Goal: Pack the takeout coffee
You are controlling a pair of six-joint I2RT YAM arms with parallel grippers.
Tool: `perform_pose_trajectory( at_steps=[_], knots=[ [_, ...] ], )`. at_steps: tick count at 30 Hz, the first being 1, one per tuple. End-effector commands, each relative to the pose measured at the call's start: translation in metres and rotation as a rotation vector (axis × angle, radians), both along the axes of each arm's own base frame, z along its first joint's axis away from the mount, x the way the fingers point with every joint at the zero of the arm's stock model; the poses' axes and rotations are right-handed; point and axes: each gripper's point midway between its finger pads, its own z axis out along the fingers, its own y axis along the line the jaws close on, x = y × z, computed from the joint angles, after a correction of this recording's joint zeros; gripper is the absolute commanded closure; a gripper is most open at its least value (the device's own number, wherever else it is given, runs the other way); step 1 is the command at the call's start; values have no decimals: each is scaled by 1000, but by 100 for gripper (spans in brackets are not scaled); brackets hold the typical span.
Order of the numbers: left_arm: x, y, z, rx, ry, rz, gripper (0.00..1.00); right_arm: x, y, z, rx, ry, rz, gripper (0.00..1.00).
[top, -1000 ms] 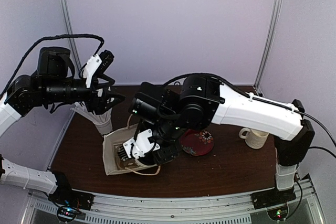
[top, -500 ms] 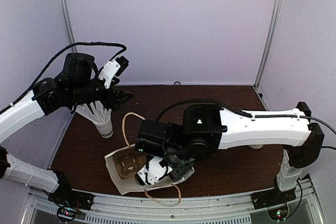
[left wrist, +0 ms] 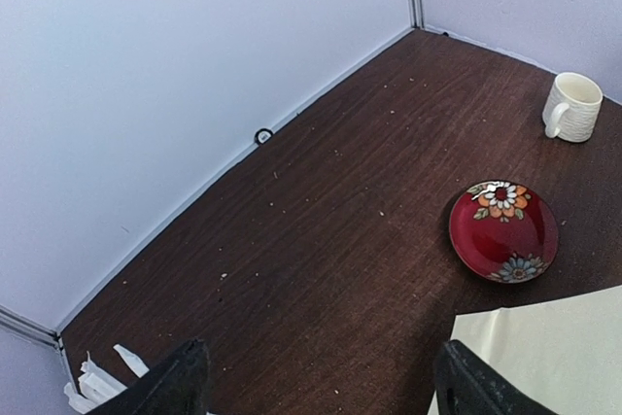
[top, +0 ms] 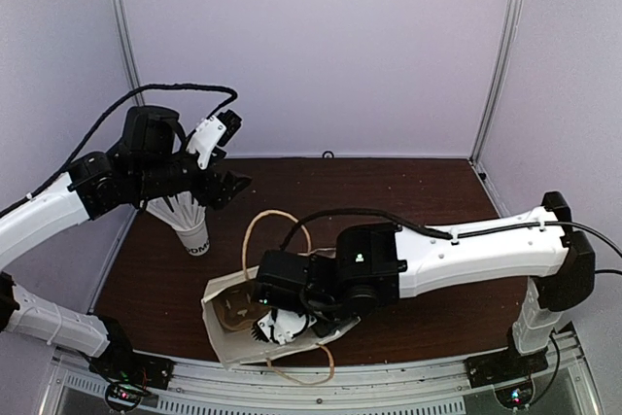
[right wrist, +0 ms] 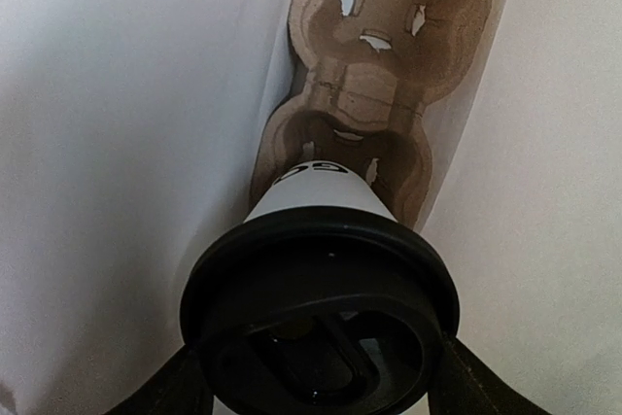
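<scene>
My right gripper (right wrist: 321,391), jaws partly spread, clasps the takeout coffee, a white paper cup (right wrist: 321,203) with its black lid (right wrist: 321,298) on, just under the lid inside the paper bag (top: 222,323), base toward the cardboard carrier (right wrist: 389,36), while my left gripper (left wrist: 326,386) hangs wide open and empty above the table (left wrist: 340,191).

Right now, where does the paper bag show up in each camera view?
Top external: paper bag low centre, left of middle.
Left wrist: its pale corner, bottom right.
Right wrist: its white walls fill both sides.
Shared landmark: cardboard carrier inside it, visible from top and right wrist.
</scene>
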Motion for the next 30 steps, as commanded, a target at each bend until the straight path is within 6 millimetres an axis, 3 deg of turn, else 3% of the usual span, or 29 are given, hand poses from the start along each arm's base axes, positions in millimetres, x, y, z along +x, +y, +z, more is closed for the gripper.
perform_pose_trajectory(
  at_steps=[1,10,18,30],
  knots=[
    [2,-7,1,-43,-8,-20,17,12,3,27,117,-81,-56,42],
    [-5,-13,-6,-34,23,-71,17,14,11,27,201,-37,-107,42],
    [-14,-7,-31,6,75,-83,17,9,4,22,201,10,-109,43],
    [-5,3,-46,23,37,-40,17,-18,-7,8,191,29,-64,43]
  ],
)
